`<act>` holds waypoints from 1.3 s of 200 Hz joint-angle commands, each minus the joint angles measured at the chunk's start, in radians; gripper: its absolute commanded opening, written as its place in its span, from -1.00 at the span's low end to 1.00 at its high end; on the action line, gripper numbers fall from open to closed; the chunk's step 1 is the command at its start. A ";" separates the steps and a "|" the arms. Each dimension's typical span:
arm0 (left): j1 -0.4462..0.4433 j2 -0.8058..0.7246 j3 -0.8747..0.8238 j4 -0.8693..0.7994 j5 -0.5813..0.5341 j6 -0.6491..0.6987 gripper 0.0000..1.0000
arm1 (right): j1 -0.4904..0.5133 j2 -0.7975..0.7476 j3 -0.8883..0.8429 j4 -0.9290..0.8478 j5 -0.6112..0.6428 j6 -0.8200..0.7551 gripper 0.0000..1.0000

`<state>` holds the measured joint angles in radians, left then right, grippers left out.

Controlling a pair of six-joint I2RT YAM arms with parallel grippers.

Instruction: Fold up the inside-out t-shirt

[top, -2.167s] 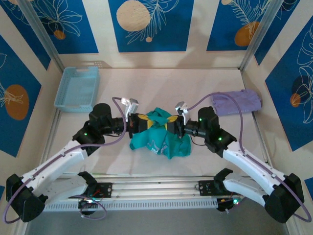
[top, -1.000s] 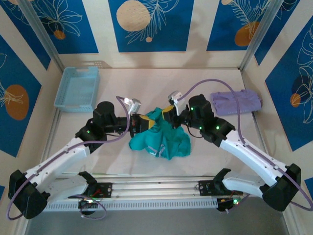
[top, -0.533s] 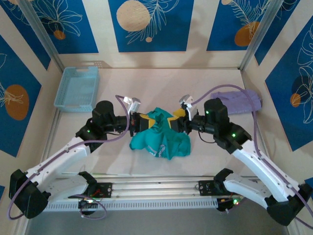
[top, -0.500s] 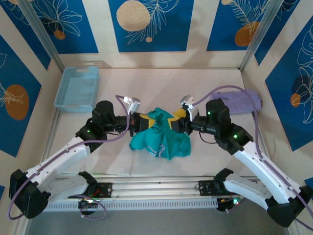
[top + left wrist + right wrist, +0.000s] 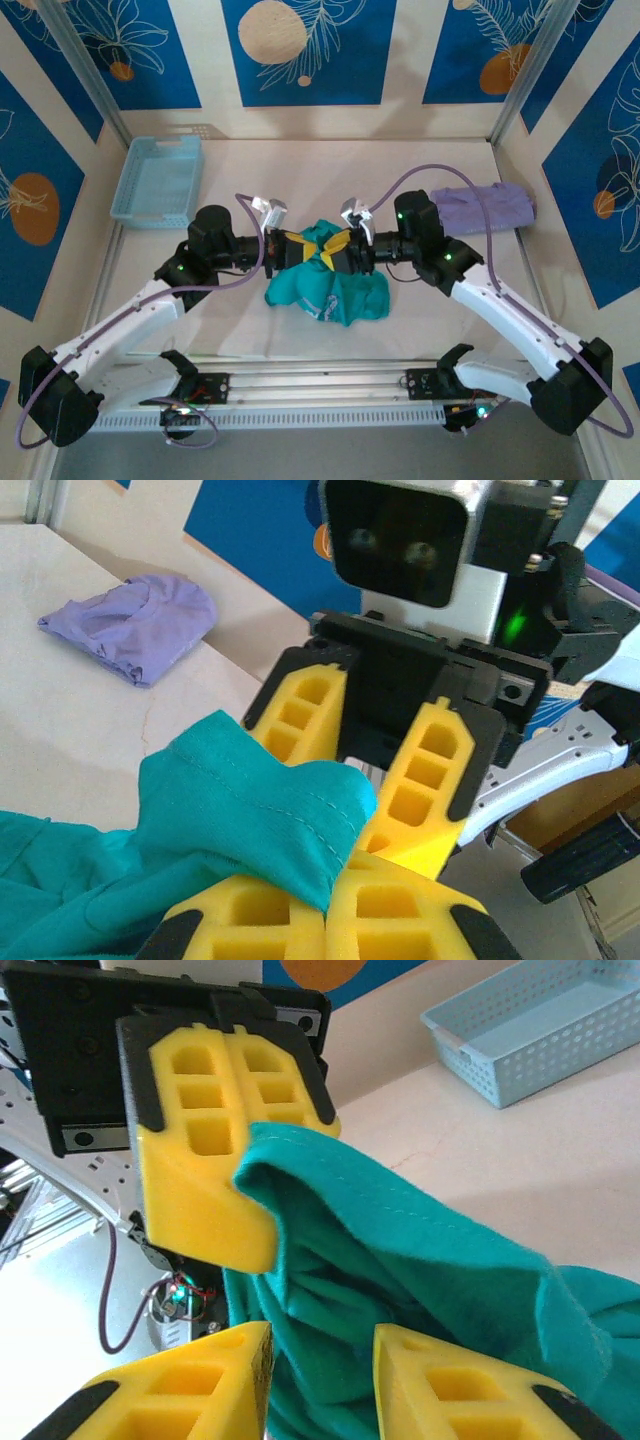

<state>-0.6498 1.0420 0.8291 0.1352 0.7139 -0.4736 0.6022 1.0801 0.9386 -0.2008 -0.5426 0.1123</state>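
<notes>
The teal-green inside-out t-shirt (image 5: pixel 335 292) lies crumpled at the table's middle, with one edge lifted. My left gripper (image 5: pixel 293 244) is shut on that raised hem (image 5: pixel 250 800), its yellow fingers (image 5: pixel 395 910) pressed together. My right gripper (image 5: pixel 341 252) faces it nose to nose. Its jaws stand apart, and the hanging teal cloth (image 5: pixel 420 1250) sits loosely between the fingertips (image 5: pixel 215 1375), not squeezed. In the right wrist view the left gripper's closed fingers (image 5: pixel 215 1120) hold the cloth just above. In the left wrist view the right gripper's spread fingers (image 5: pixel 425 770) sit right behind the hem.
A pale lavender folded garment (image 5: pixel 482 208) lies at the right, behind my right arm. A light blue basket (image 5: pixel 160 180) stands at the far left. Bare tabletop (image 5: pixel 320 170) stretches behind the shirt. The arms' mounting rail runs along the near edge.
My right gripper drew back to the right, then came left again to meet the left gripper at the raised hem, with its jaws now apart. The left gripper has held still.
</notes>
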 commanded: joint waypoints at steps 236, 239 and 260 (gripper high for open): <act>0.017 -0.013 -0.031 0.018 0.013 0.023 -0.14 | -0.048 -0.018 -0.003 0.128 -0.126 0.152 -1.00; 0.017 -0.013 -0.033 0.020 0.014 0.021 -0.12 | -0.048 -0.017 -0.001 0.128 -0.124 0.153 -1.00; 0.017 -0.013 -0.051 0.030 0.022 0.021 -0.03 | -0.050 -0.018 0.013 0.114 -0.103 0.163 -1.00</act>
<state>-0.6434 1.0420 0.8055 0.1360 0.7071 -0.4618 0.5583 1.0824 0.9157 -0.0765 -0.6716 0.2447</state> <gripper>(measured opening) 0.465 0.041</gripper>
